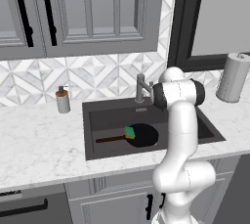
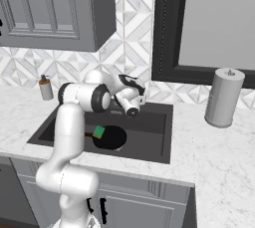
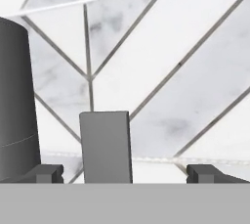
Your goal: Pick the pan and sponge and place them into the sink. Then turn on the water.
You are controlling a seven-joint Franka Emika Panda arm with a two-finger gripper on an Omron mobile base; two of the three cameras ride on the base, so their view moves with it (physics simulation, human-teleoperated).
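Pan [image 1: 142, 135] and sponge [image 1: 129, 132] already lie in the sink [image 1: 97, 113] — your fingers [image 3: 48, 173] stand wide apart around the faucet [image 1: 141, 87] lever [image 3: 106, 145] — no water yet.

The pan [image 1: 142, 135] lies in the sink [image 1: 97, 120], the sponge [image 1: 129, 132] apparently on its rim; the faucet [image 1: 141, 88] stands behind.

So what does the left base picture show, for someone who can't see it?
A black pan lies in a dark sink with a green sponge on it. A white robot arm reaches toward the faucet; no water runs.
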